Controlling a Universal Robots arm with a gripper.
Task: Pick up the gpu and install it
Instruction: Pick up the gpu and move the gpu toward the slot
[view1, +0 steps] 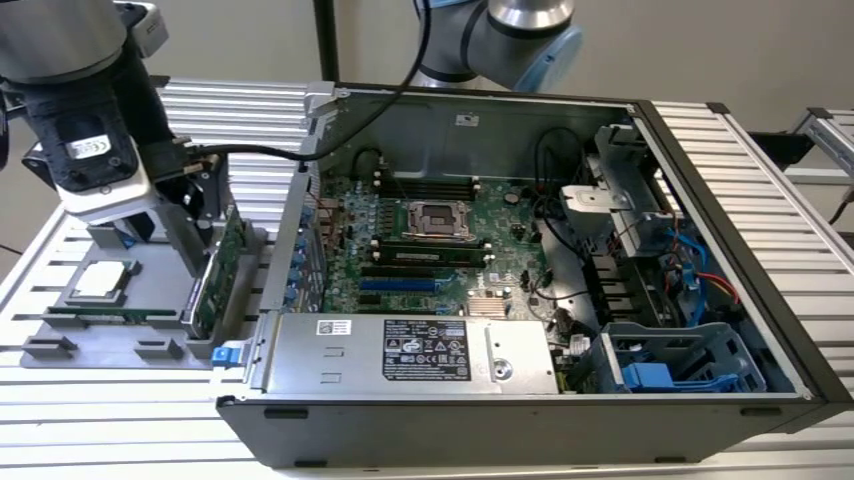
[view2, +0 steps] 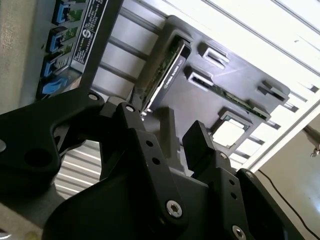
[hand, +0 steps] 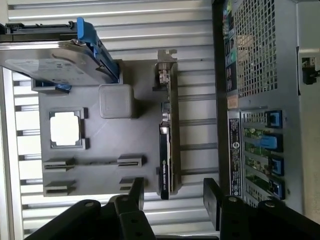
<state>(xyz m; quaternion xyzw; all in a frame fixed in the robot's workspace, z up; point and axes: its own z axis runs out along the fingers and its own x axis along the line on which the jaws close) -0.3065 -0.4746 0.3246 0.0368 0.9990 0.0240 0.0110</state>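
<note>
Gpu stands on edge in slot of grey tray, along tray side nearest open computer case. Tool hangs over gpu's end, released, fingers spread wide, one each side of card, not touching. Processor chip lies in tray's square recess. Hard drive in blue frame sits at tray's end. Tray rests on slatted surface.
</note>
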